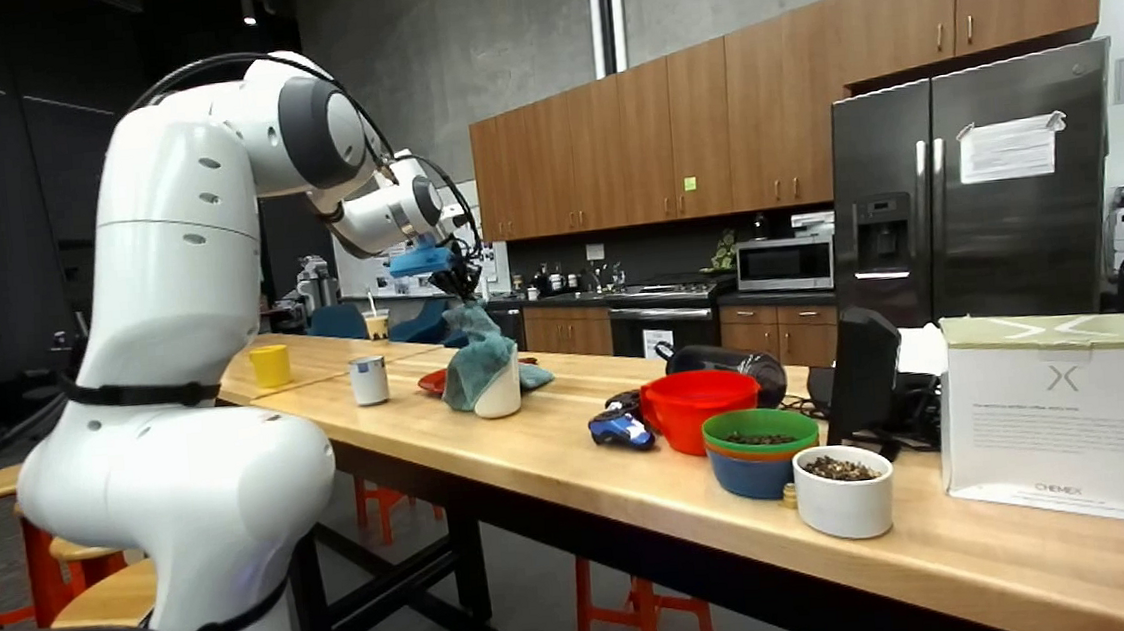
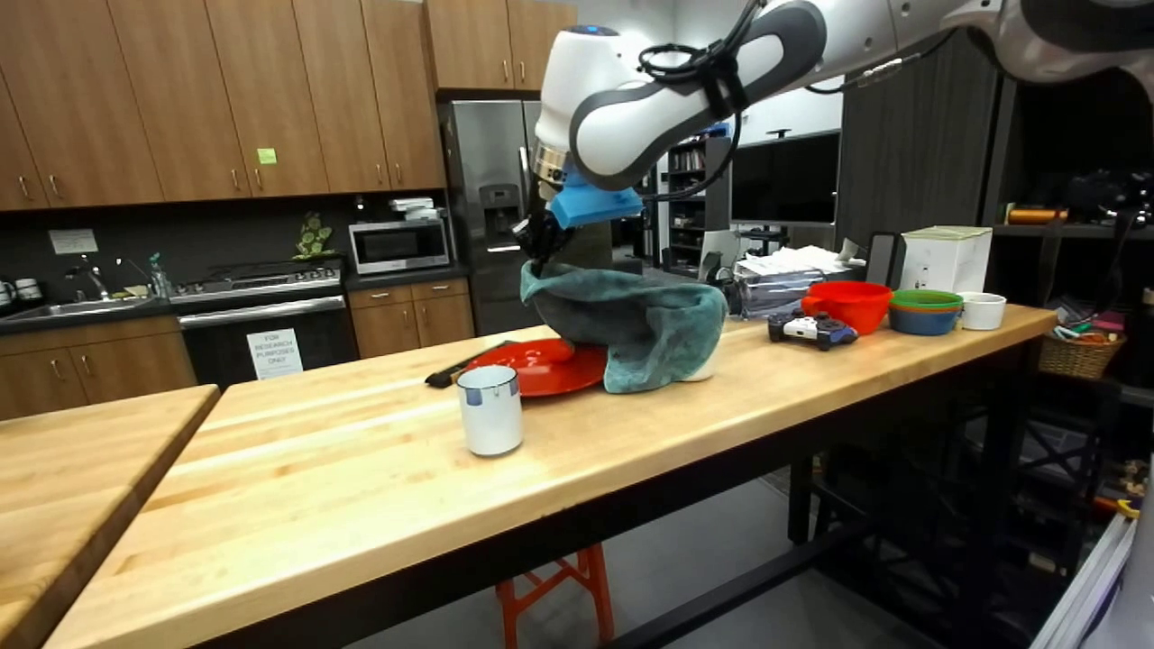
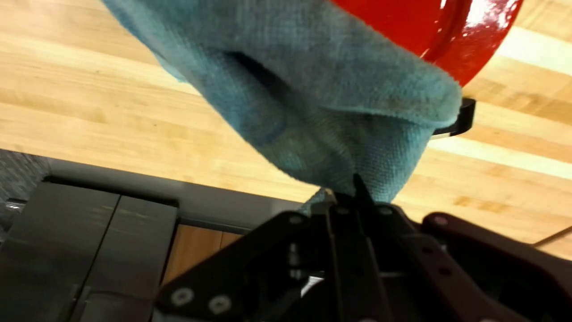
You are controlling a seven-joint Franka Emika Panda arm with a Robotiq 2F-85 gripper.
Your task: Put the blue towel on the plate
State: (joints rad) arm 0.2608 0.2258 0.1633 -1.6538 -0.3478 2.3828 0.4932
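The blue towel [image 2: 663, 315] is a teal cloth, lifted at one end by my gripper [image 2: 538, 264]. Its other end drapes over a white container [image 1: 500, 393] beside the plate. In the wrist view the towel [image 3: 286, 89] runs from the fingertips [image 3: 346, 192] up across part of the plate. The fingers are closed on its edge. The red plate [image 2: 570, 380] lies on the table below and is partly hidden by the towel; it also shows in the wrist view [image 3: 429, 27]. A red item [image 2: 545, 351] lies on the plate.
A white and blue mug [image 2: 490, 416] stands near the plate. A black-handled utensil [image 2: 444, 376] lies behind it. A yellow mug [image 1: 270, 367], a game controller [image 1: 621, 426], a red bowl [image 1: 700, 410], stacked bowls [image 1: 760, 470] and a white bowl [image 1: 845, 504] stand along the table.
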